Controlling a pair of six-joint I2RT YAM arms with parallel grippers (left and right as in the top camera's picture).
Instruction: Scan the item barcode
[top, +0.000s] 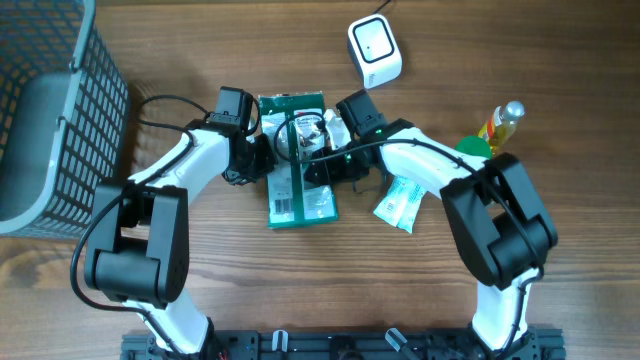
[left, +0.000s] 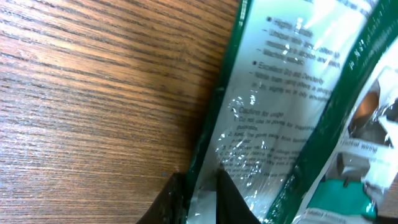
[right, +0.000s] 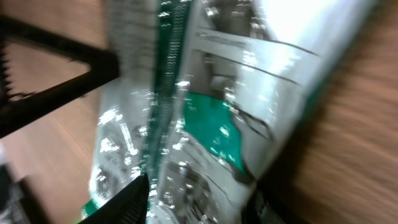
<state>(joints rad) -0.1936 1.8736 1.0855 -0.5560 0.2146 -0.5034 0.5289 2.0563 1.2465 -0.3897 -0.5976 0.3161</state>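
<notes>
We are clamping the left gripper (left: 200, 204) narrowly on the left edge of the green-and-clear package (top: 300, 195), and the film is sitting pinched between its two fingertips. We are holding the right gripper (right: 196, 208) at the package's right side, its jaws standing partly apart with the glossy film lying between them. That wrist view is blurred, so we cannot tell whether they are gripping. The package is sitting at the middle of the table (top: 320, 290), between both arms. The white scanner (top: 374, 50) is standing farther back and to its right, apart from it.
</notes>
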